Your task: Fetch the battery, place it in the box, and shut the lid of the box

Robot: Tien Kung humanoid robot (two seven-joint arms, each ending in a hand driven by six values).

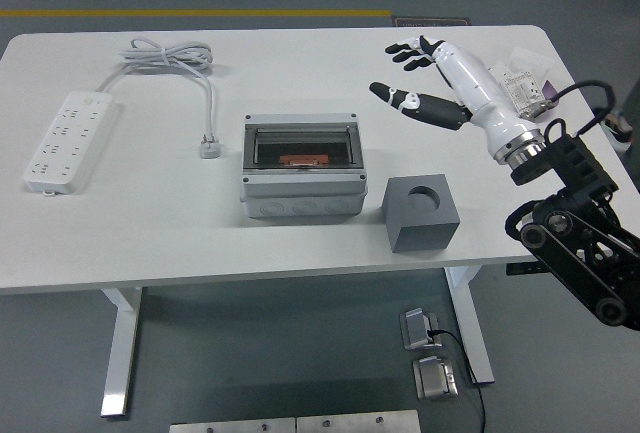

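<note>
Hovering right hand (425,78): fingers spread, empty, above worktop (150,223) right of box (303,166) | you see the lid down | orange-red item inside, possibly the battery (301,161) | grey block (421,213) beside box.

Setting: robotics lab or workshop floor. Evidence: grey sealed concrete floor with a yellow painted safety line (200,13) along the far side; white height-frame surface (150,223) on metal legs; power strip (62,141) with coiled cable; grey electrical enclosure box (303,165); grey foam block (421,213); metal floor plates (425,348) under the surface.
</note>
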